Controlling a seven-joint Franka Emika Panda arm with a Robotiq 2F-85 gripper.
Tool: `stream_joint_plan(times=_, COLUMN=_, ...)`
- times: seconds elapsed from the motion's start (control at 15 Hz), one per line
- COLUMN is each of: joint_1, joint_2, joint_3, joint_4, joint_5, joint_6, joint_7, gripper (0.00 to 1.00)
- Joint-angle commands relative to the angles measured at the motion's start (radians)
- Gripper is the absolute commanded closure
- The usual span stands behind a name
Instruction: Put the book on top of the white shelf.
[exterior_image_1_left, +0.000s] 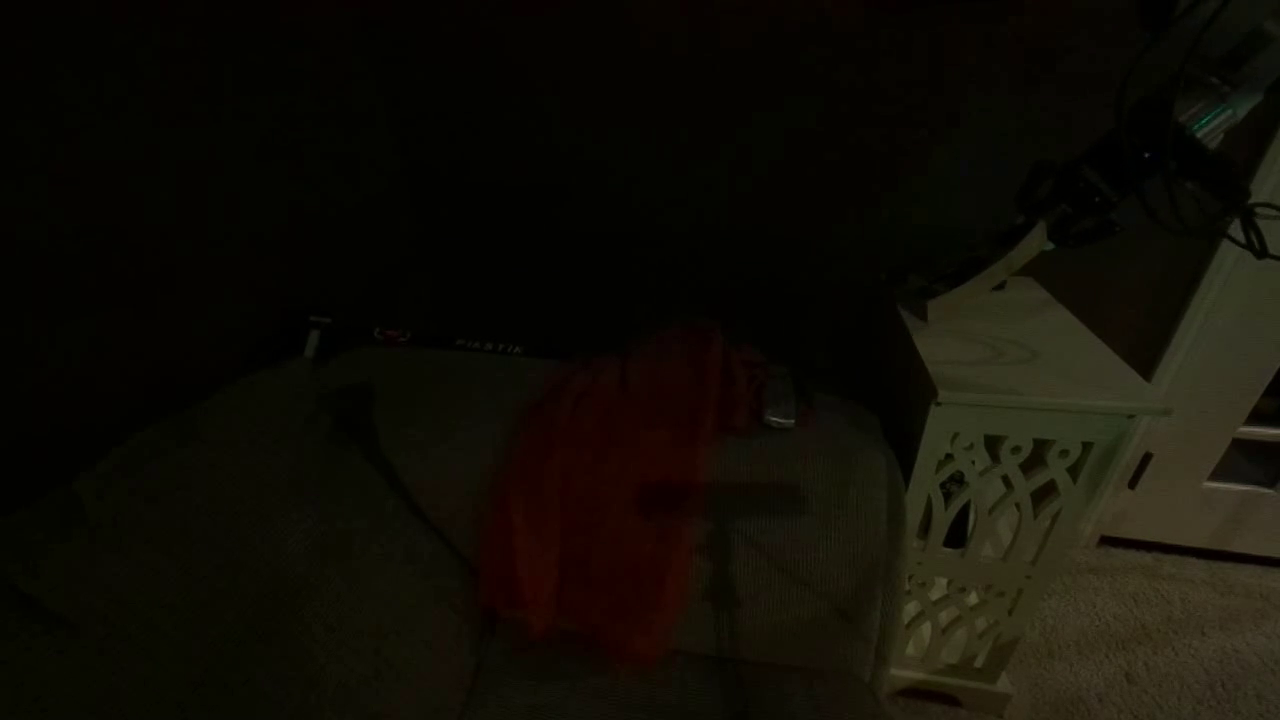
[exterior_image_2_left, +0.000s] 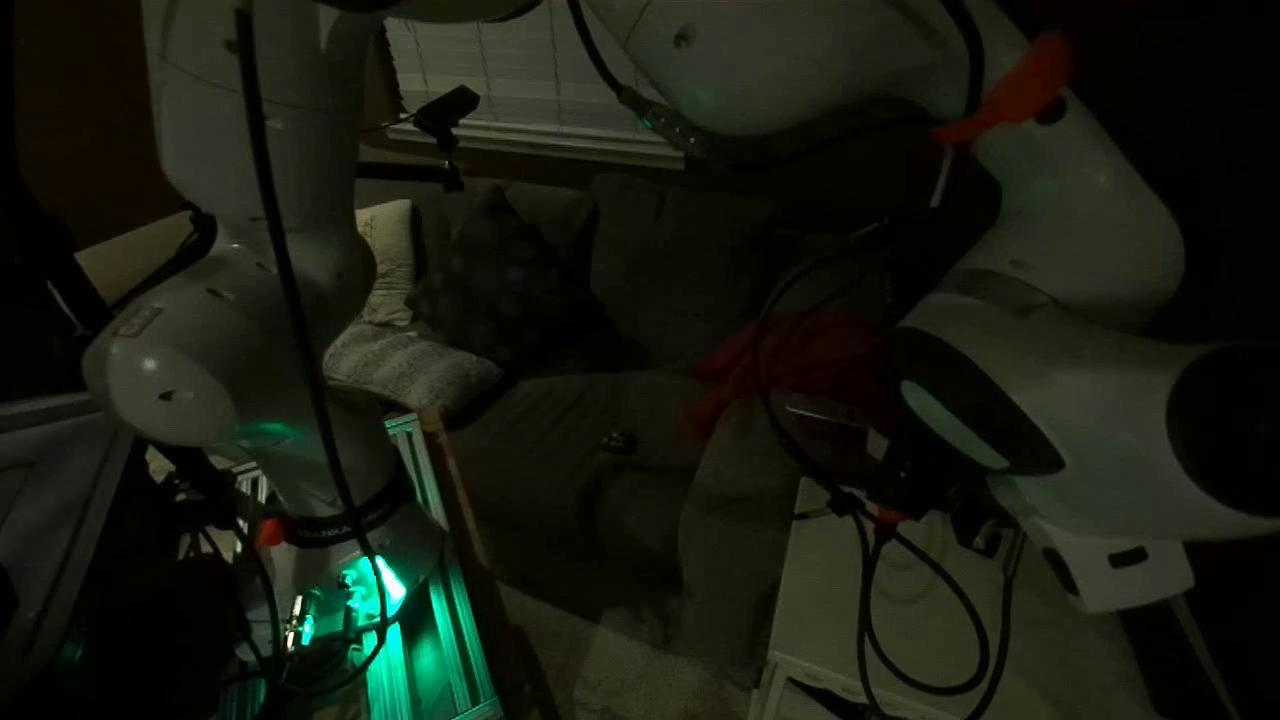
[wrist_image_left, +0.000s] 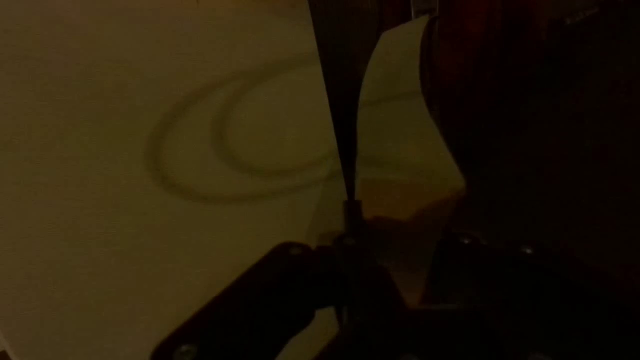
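At far corner of counter (exterior_image_1_left: 1010, 350), sofa (exterior_image_1_left: 810, 580) side: book (wrist_image_left: 402, 120), pale, bowed, tilted. Counter = flat top of white shelf (exterior_image_1_left: 975, 572), lattice front. Hand (wrist_image_left: 354, 215) has book, fingers close together, pinching it betw. them. In an exterior view book's upper end is at hand, lower end down by that corner; contact w/ counter, can't tell. Wrist view: dark wedge betw. book & counter's sofa-side edge; curved shadows (wrist_image_left: 154, 150) across counter. Arm (exterior_image_2_left: 780, 70) reaches over counter, green light (exterior_image_2_left: 388, 585) at its base. Red cloth (exterior_image_1_left: 600, 500) draped on sofa, nr counter's sofa-side edge. Pillows (exterior_image_2_left: 410, 375) farther along sofa, well apart from counter. Light v. poor, book's cover detail too dim to read.
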Motion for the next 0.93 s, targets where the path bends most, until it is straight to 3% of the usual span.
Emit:
stream_joint_plan(times=0.0, joint_1=-0.052, joint_2=0.059, joint_3=-0.034, joint_4=0.060, joint_5=0.053, joint_6=-0.114, joint_7=-0.058, gripper=0.93)
stream_joint_plan(times=0.47, joint_1=-0.101, joint_2=0.156, joint_3=-0.045, joint_4=0.101, joint_5=0.132, joint_6=-0.016, joint_7=-0.084, gripper=0.93)
stream_joint_plan(times=0.53, joint_1=-0.098, joint_2=0.166, joint_3=-0.046, joint_4=0.105, joint_5=0.119, joint_6=-0.007, joint_7=-0.073, gripper=0.54)
stream_joint_plan(times=0.87, joint_1=-0.059, joint_2=0.186, joint_3=-0.078, joint_4=0.128, joint_5=0.023, joint_6=0.087, joint_7=-0.040, gripper=0.19)
